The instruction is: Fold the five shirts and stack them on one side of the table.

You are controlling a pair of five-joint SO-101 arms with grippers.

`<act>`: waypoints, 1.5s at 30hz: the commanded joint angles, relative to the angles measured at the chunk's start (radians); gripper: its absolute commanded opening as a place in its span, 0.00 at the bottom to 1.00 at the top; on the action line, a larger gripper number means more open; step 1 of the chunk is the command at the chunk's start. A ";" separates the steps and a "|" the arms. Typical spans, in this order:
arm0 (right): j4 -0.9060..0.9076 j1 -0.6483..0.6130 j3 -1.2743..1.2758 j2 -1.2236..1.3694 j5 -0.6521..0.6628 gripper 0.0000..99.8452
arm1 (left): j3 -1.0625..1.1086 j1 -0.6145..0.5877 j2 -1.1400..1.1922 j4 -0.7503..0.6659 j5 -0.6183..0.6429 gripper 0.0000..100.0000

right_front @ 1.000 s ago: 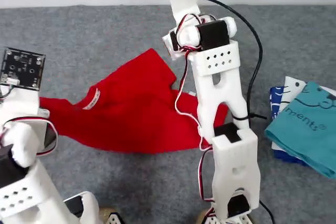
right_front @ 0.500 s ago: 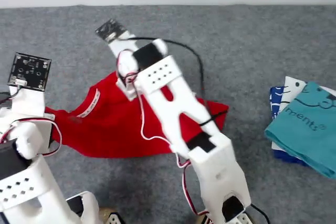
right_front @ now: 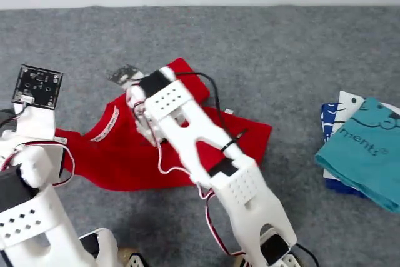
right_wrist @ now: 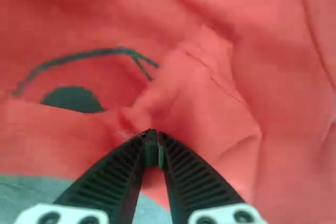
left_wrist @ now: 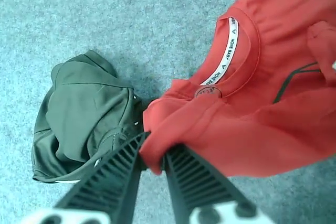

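The red shirt (right_front: 119, 154) lies rumpled on the left-centre of the grey table (right_front: 294, 54), collar and neck label turned to the left, its right hem reaching toward mid-table. The left tool (left_wrist: 155, 153) is all but closed, with a bunched edge of the red cloth below the collar nipped between its tips. The right tool (right_wrist: 151, 139) sits over the middle of the garment, jaws pressed almost together on a raised ridge of the fabric beside the dark printed line. A crumpled dark green shirt (left_wrist: 79, 114) rests just beside the left tool, below the raised red cloth. At the right edge of the table a folded teal shirt (right_front: 365, 148) lies on top of a blue-and-white one (right_front: 334, 120).

We judge the fold to be under way and the stack well begun.

Hazards, in our estimate:
- Each tool grips only a narrow pinch, so the cloth may slip free under tension.
- The right tool's ridge may take in more than one layer, dragging the underside along and spoiling the crease.
- The green shirt may be swept up because it lies close under the held edge.
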 commanded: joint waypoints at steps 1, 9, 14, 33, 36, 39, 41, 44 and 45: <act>0.045 0.062 0.075 -0.153 0.006 0.01 | -0.005 -0.008 0.000 -0.003 -0.005 0.01; 0.044 0.163 0.559 -0.467 0.006 0.01 | -0.008 -0.008 0.000 -0.003 -0.005 0.01; 0.041 0.225 0.755 -0.622 0.002 0.01 | -0.008 -0.008 0.000 -0.003 -0.005 0.01; -0.056 0.228 0.643 -0.696 -0.215 0.32 | -0.004 -0.008 -0.002 -0.003 -0.005 0.01; -0.062 0.194 0.537 -0.611 -0.262 0.30 | -0.002 -0.008 -0.002 -0.003 -0.005 0.01; -0.081 0.166 0.393 -0.513 -0.295 0.28 | -0.002 -0.008 -0.002 -0.003 -0.003 0.01; -0.099 0.157 0.296 -0.441 -0.324 0.28 | -0.001 -0.008 -0.002 -0.003 -0.003 0.01; -0.102 0.150 0.153 -0.328 -0.356 0.28 | -0.001 -0.008 -0.002 -0.003 -0.003 0.01; -0.094 0.143 0.109 -0.288 -0.358 0.28 | -0.001 -0.008 -0.002 -0.002 -0.003 0.01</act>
